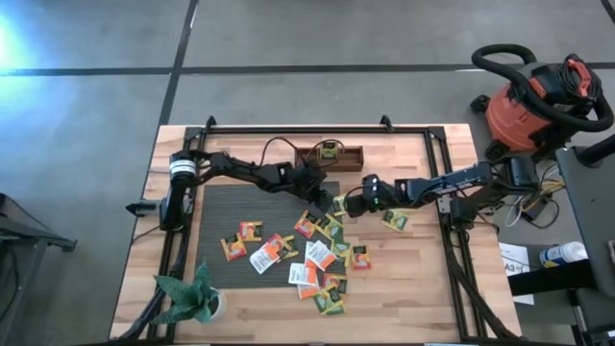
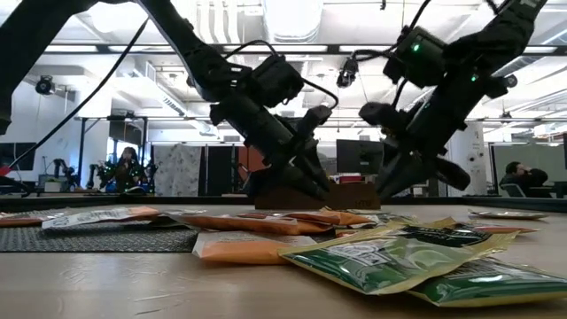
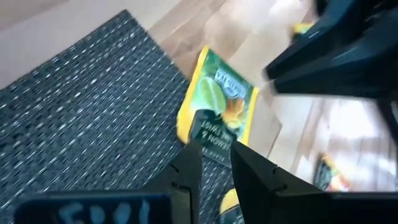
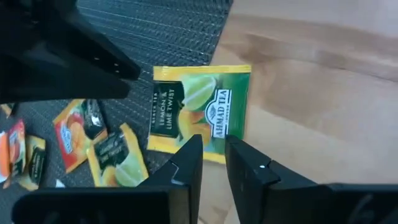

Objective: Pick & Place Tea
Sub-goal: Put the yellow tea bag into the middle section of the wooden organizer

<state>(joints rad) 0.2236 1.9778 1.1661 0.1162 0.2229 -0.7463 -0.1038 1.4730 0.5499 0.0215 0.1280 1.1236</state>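
Both of your arms meet near the middle of the bench (image 1: 423, 288), just past the far right corner of the grey mat (image 1: 226, 207).

Left pincer (image 3: 216, 158): it is part open and empty, just over the near edge of a green and yellow packet (image 3: 219, 104). The fingers (image 3: 186, 171) sit close together, with the packet's dark edge seen between them. That packet lies across the mat's edge and the bare wood beside it. In the high view the left pincer (image 1: 325, 204) is right at the mat's edge.

Right pincer (image 4: 213, 155): its fingers stand nearly together, a narrow gap between them, over the lower edge of the same lemon packet (image 4: 199, 115). From this view you cannot tell whether they touch it or only hover above it. In the high view the right pincer (image 1: 348, 206) is just beside the left one, the two almost tip to tip.

The other tea packets (image 1: 317, 259) lie scattered flat across the mat's right part and onto the wood towards the near edge. They show orange-red, white, green and yellow. One green packet (image 1: 395, 220) lies apart on the wood, under the right arm.

A dark wooden box (image 1: 330, 154) stands on the far side of the bench, with a small item in it. A potted plant (image 1: 192, 296) sits at the near left corner. A red shop vacuum (image 1: 533, 96) stands on the floor off the right side.
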